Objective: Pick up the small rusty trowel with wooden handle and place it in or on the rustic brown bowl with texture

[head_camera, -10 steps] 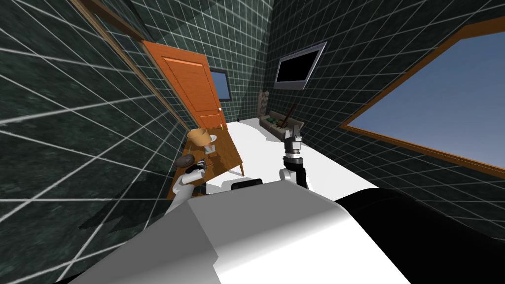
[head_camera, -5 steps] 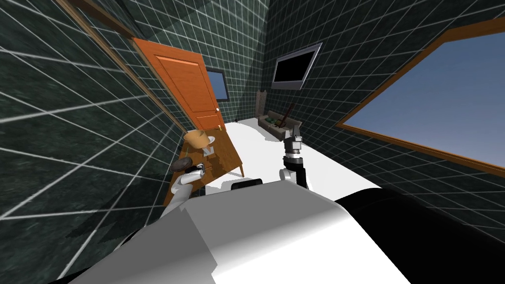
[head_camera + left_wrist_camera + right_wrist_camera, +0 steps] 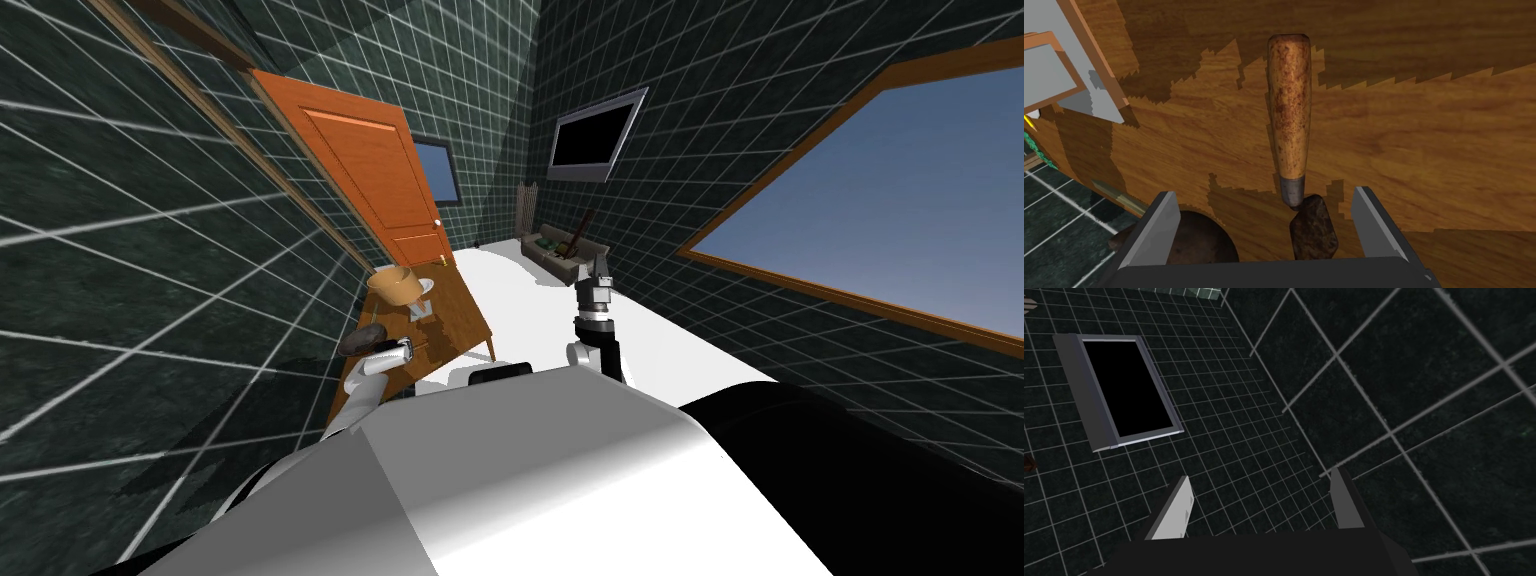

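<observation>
Wood-handled trowel [image 3: 1290, 115] lies flat on the table [image 3: 1424, 125], blade end between the fingers of the wide-open left gripper [image 3: 1265, 195], so a grip there may let it swing, or a finger may knock the near bowl [image 3: 1204, 240]; right gripper [image 3: 1261, 475] idles open

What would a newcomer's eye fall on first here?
The trowel, with its speckled wooden handle, lies on the wooden table, its rusty blade seen inside the open left tool. A dark brown bowl sits beside it. In the head view, an orange door stands out against dark tiled walls.
</observation>
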